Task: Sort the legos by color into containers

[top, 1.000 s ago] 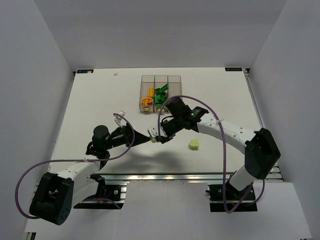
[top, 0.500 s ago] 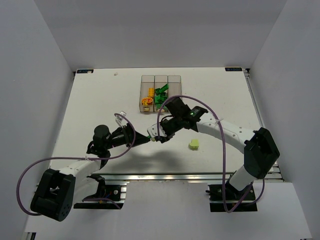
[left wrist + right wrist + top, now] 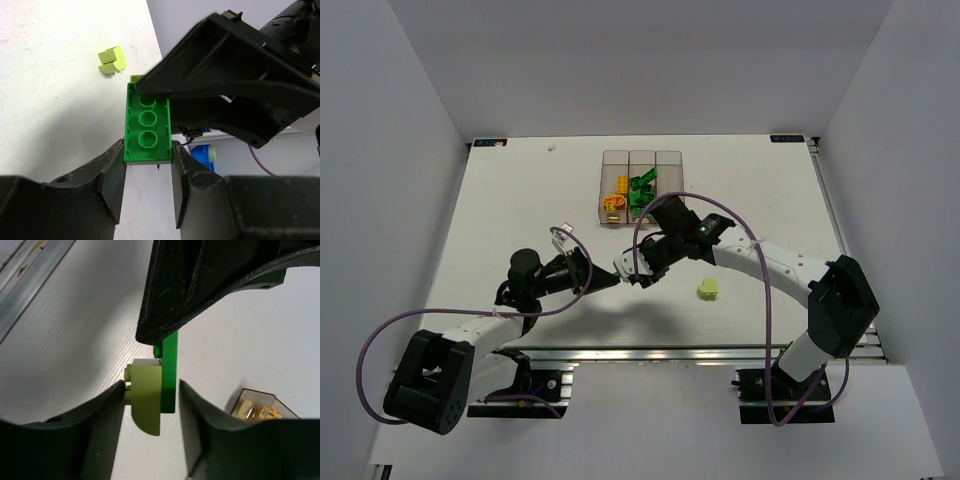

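- Mid-frame over the white table (image 3: 520, 200), the left gripper (image 3: 147, 152) pinches a bright green flat plastic brick (image 3: 146, 117).
- The right gripper (image 3: 150, 390) is opening around its far end and 1 pale yellow-green brick (image 3: 145, 412).

Table (image 3: 520, 200) seen from above. Row of 3 bins (image 3: 668, 175) at 12 o'clock from table ctr, side by side L to R. Bricks (image 3: 613, 203) lie in the L bin (image 3: 615, 162); more bricks (image 3: 641, 186) in the middle bin (image 3: 642, 160).

Near ctr, L gripper (image 3: 610, 280) sits on the 8 o'clock side and R gripper (image 3: 625, 272) on the 2 o'clock side, tips meeting. Flat brick (image 3: 147, 125) spans btwn them: near end clamped in L gripper, far end in R gripper. Small brick (image 3: 145, 395) sits against one face of the flat brick, inside R gripper.

Loose brick (image 3: 708, 289) lies on the table at 4 o'clock from the meeting point, apart from both arms.
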You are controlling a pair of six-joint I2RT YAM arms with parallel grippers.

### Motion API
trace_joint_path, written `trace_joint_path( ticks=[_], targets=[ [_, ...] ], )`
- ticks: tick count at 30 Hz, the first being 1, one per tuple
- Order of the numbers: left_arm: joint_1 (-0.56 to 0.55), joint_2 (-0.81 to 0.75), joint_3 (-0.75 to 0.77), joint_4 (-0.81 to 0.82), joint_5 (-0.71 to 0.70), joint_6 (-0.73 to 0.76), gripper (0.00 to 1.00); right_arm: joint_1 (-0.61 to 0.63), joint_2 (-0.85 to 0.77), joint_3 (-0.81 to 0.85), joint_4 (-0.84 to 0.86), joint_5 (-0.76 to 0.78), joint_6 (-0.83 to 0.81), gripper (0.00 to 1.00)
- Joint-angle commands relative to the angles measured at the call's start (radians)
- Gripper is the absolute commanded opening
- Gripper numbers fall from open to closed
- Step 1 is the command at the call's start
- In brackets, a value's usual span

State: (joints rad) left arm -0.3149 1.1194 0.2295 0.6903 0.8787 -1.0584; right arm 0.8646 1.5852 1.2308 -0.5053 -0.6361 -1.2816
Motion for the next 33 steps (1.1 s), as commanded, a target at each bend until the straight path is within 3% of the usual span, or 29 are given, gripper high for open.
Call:
trace_joint_path(
  ticks=[1,3,4,5,11,17,23,33],
  targets=[
    [-0.001,-0.007,0.031,0.054,0.028,-0.006,0.29,0.010,-0.030,-0.008,0.097,-0.001,0.033,0.54],
    [-0.001,-0.009,0.031,0.054,0.025,-0.008,0.29,0.010,-0.030,-0.011,0.132,0.010,0.063,0.67],
    [-0.003,-0.012,0.030,0.052,0.023,-0.006,0.28,0.008,-0.031,-0.014,0.146,0.027,0.099,0.88],
    [-0.001,-0.015,0.030,0.046,0.020,0.000,0.28,0.010,-0.036,-0.017,0.161,0.036,0.116,0.89],
    [-0.003,-0.053,0.037,-0.053,-0.017,0.078,0.21,-0.018,-0.079,-0.033,0.225,0.062,0.264,0.89],
    [-0.003,-0.151,0.088,-0.271,-0.113,0.283,0.19,-0.145,-0.074,0.053,0.107,-0.166,0.505,0.89],
    [-0.001,-0.208,0.139,-0.380,-0.155,0.432,0.19,-0.214,-0.037,0.108,-0.019,-0.405,0.599,0.89],
    [-0.001,-0.313,0.174,-0.457,-0.176,0.606,0.22,-0.214,0.010,0.052,0.237,-0.510,0.997,0.89]
  ],
)
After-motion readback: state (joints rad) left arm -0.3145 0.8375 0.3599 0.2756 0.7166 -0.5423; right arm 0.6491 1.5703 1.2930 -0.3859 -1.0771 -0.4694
